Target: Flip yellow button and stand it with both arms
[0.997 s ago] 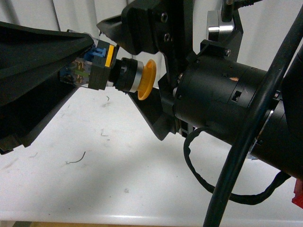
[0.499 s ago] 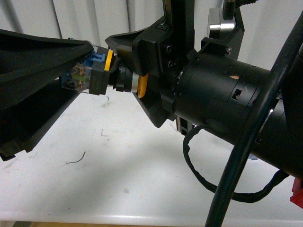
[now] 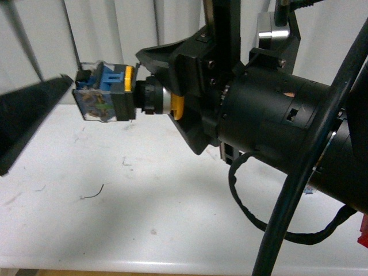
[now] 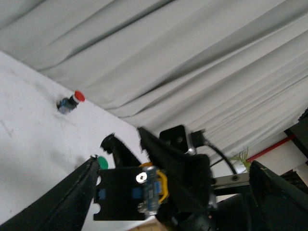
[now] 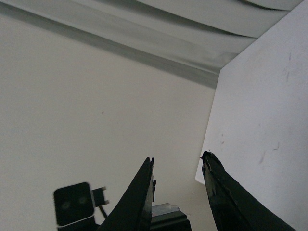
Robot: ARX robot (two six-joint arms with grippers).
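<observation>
Above the desk (image 3: 172, 218), well off its surface, the yellow button (image 3: 123, 92) lies level, cap end pinched in the right gripper (image 3: 175, 106); the left gripper (image 4: 174, 166) hangs spread wide, just clear of its blue end. I would roll the wrist to upright it, then lower onto bare desk, clear of the front edge and the red button (image 4: 72, 101) at the back.

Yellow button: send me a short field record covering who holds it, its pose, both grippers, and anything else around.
yellow button: small push-button, yellow mushroom cap, black body, blue contact block
pose: horizontal, in the air above the white table
right gripper: shut on its cap end
left gripper: open, apart from the block end
also in view: red-capped button on the table, green-capped button partly hidden
standing: not yet
</observation>
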